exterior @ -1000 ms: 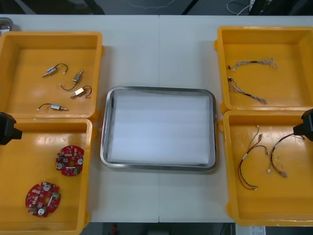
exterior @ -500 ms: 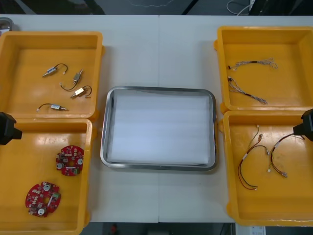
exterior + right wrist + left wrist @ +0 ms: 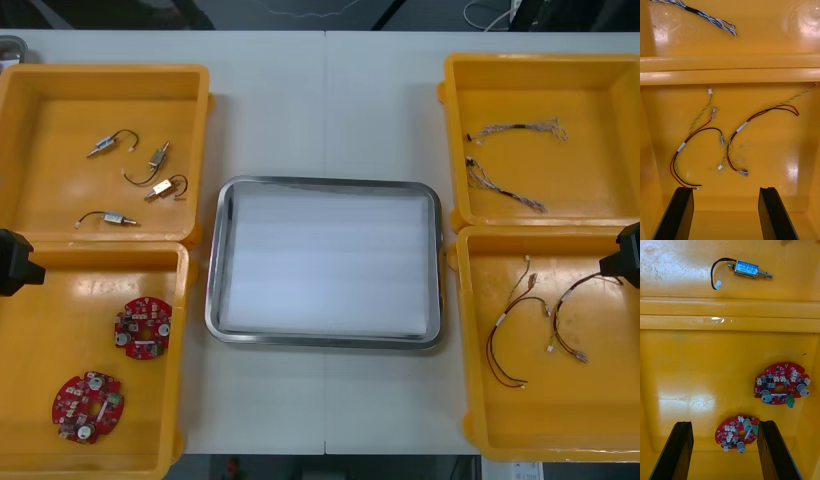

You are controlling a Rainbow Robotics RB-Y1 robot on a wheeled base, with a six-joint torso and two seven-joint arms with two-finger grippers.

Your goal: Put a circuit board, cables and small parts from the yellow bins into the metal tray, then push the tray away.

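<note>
Over the near bins [image 3: 60,330], my left end effector [image 3: 725,423] and right end effector [image 3: 725,189] hung spread, the metal tray [image 3: 322,183] bare, so lowering onto a circuit board [image 3: 739,433] seemed next.

No legible text or labels

I see yellow bins [image 3: 105,75] along the left and right edges of the pale table [image 3: 325,110]. The tray [image 3: 325,183] at its middle has a shiny silver rim and a white inside. The boards [image 3: 142,327] are red with white, grey and green specks. The near-right cables [image 3: 740,126] are red, black and yellow; the far-right cables [image 3: 711,17] twist blue and white. The small parts [image 3: 747,268] are silver with black leads.
</note>
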